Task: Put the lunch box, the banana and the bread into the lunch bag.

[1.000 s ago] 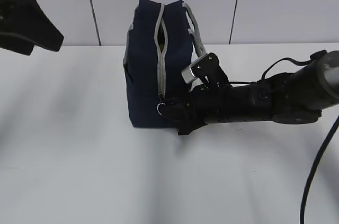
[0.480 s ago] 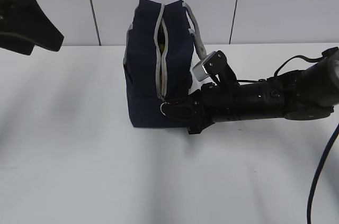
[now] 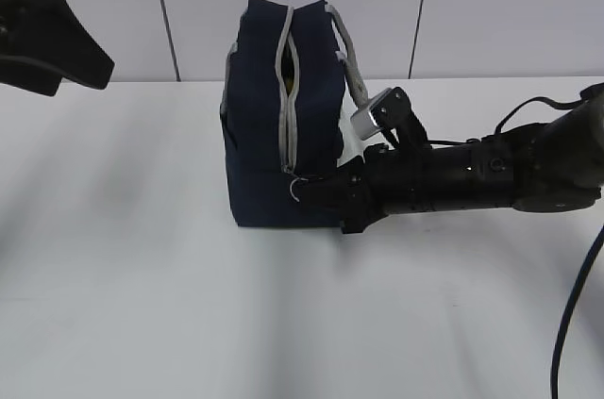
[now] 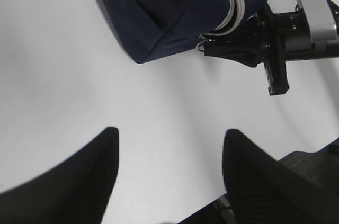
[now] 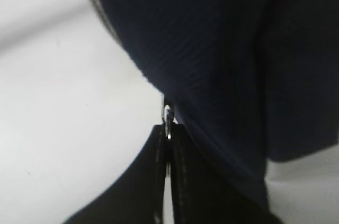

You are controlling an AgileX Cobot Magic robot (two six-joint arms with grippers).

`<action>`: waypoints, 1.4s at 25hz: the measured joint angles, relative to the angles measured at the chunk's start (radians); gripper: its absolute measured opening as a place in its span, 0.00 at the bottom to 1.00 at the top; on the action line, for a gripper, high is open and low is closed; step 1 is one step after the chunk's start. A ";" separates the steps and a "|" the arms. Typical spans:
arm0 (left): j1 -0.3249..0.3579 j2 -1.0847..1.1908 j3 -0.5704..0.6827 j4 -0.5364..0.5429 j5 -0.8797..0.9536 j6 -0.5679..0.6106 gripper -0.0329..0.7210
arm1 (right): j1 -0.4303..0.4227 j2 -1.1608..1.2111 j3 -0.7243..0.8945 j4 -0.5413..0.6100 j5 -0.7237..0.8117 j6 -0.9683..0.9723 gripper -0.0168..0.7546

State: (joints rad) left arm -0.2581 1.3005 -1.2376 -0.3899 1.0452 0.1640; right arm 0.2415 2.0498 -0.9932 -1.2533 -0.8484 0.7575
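Note:
The dark navy lunch bag (image 3: 260, 135) stands upright at the middle back of the table, its grey zipper (image 3: 288, 88) gaping a little near the top. My right gripper (image 3: 316, 193) reaches in low from the right and is shut on the metal ring pull (image 3: 295, 189) at the bag's lower front. The right wrist view shows the ring (image 5: 167, 115) pinched between my closed fingertips (image 5: 159, 144) against the bag (image 5: 212, 49). My left gripper (image 4: 170, 131) is open and empty, high above the table at the left (image 3: 47, 31). The lunch box and bread are out of sight; a bit of the yellow banana shows through the zipper's gap.
The white table (image 3: 142, 305) runs to a white panelled wall (image 3: 510, 12) behind. A black cable (image 3: 566, 324) hangs at the right edge. The bag's grey strap handle (image 3: 347, 55) droops toward my right arm (image 3: 472, 182).
My right gripper, holding the ring pull, has shifted slightly right and up along the bag's lower front. The left arm has not moved.

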 joint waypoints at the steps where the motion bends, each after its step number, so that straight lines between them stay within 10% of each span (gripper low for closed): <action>1: 0.000 0.000 0.000 0.000 0.000 0.000 0.62 | -0.010 0.000 0.000 0.000 0.000 0.000 0.00; 35: 0.000 0.000 0.000 -0.007 -0.026 0.000 0.62 | -0.053 -0.071 -0.105 -0.208 -0.205 0.160 0.00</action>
State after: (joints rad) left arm -0.2581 1.3005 -1.2376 -0.3974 1.0195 0.1640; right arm 0.1889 1.9785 -1.0985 -1.4612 -1.0539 0.9179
